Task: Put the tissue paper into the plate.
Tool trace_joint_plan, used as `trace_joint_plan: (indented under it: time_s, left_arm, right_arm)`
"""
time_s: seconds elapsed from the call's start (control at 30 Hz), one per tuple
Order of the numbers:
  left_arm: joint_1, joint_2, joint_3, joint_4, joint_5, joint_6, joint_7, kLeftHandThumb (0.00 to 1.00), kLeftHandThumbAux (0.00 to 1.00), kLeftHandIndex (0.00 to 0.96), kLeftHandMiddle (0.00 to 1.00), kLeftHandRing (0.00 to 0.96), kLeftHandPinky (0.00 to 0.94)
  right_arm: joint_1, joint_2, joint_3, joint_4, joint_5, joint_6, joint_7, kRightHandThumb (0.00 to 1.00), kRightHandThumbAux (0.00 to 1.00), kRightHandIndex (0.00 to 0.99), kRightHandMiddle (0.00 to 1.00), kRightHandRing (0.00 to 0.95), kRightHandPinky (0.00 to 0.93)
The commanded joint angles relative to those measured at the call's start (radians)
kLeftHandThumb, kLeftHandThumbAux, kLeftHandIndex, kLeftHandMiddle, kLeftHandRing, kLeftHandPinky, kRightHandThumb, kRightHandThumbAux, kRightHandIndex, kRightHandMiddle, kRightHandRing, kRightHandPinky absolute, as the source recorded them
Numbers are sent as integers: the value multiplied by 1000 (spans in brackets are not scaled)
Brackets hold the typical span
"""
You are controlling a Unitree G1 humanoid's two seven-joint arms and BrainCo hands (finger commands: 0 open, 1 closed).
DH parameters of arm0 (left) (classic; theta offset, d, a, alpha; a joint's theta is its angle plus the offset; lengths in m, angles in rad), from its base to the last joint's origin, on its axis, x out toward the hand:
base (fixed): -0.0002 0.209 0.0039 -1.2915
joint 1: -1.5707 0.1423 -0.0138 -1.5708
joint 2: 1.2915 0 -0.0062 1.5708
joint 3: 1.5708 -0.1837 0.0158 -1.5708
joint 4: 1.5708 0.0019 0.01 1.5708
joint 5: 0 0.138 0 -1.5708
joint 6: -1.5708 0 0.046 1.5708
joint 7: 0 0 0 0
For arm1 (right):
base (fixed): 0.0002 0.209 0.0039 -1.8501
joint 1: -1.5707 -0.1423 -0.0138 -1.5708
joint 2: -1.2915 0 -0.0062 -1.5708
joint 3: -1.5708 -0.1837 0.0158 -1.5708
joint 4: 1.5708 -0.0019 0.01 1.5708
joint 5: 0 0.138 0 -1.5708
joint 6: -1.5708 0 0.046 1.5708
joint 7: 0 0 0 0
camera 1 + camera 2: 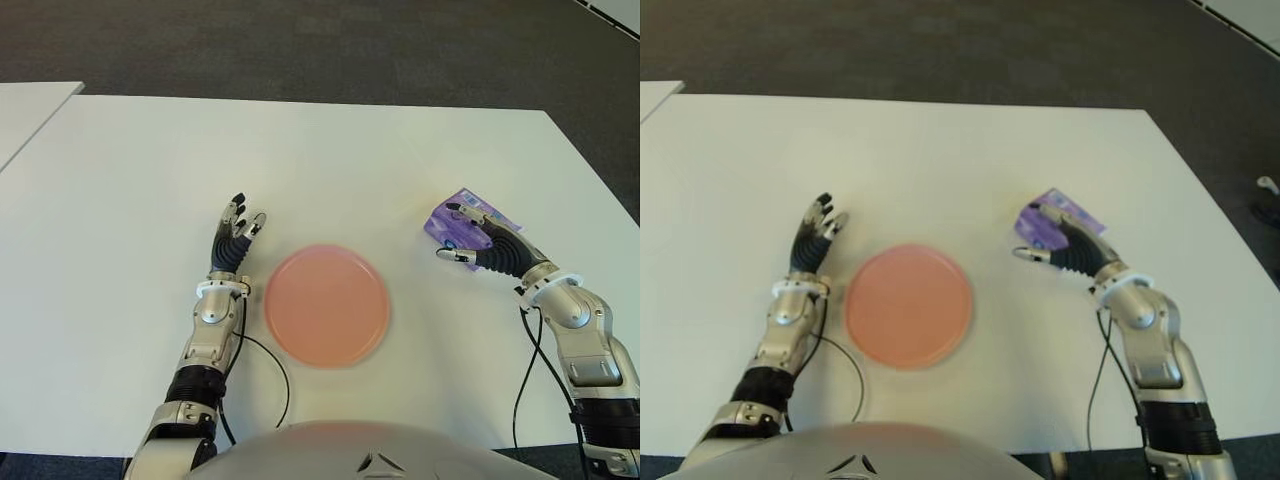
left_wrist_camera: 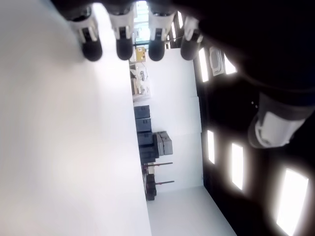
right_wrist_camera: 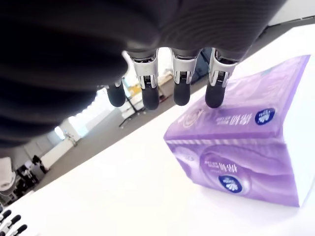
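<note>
One tissue pack [image 1: 468, 222], one plate [image 1: 326, 304], both on the white table [image 1: 140, 190]. Pack is purple with blue round logos; the print is too small to read. It lies right of the pink plate, well apart. Right hand [image 1: 478, 243] is over the pack, fingers [image 3: 179, 93] extended and apart, gripping nothing. Left hand [image 1: 236, 238] is just left of the plate, fingers straight, empty.

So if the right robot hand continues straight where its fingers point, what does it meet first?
Most likely the purple tissue pack: the right robot hand is open with its fingers extended over the pack's top, though contact is unclear.
</note>
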Motion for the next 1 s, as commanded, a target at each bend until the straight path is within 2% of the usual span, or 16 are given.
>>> trace_joint_plan:
  time_s: [0.03, 0.27, 0.5, 0.83, 1.0]
  left_arm:
    - [10, -2, 1, 5, 2, 11, 7, 0, 490, 0, 0, 0, 0]
    - [12, 3, 4, 4, 10, 11, 11, 0, 493, 0, 0, 0, 0]
    - [14, 6, 4, 5, 6, -1, 4, 0, 491, 0, 0, 0, 0]
    - [13, 9, 3, 1, 5, 5, 2, 0, 496, 0, 0, 0, 0]
    - [13, 9, 5, 0, 1, 8, 0, 0, 495, 0, 0, 0, 0]
  right_arm:
    - [-41, -17, 15, 18, -21, 0, -5, 98, 427, 0, 0, 0, 0]
    - [-87, -19, 14, 72, -69, -27, -74, 82, 434, 0, 0, 0, 0]
    - [-135, -48, -3, 161, -101, -65, -155, 78, 420, 0, 0, 0, 0]
    - [-144, -58, 8, 172, -132, -59, -199, 82, 387, 0, 0, 0, 0]
    - [-138, -60, -7, 147, -129, -43, -204, 87, 378, 0, 0, 0, 0]
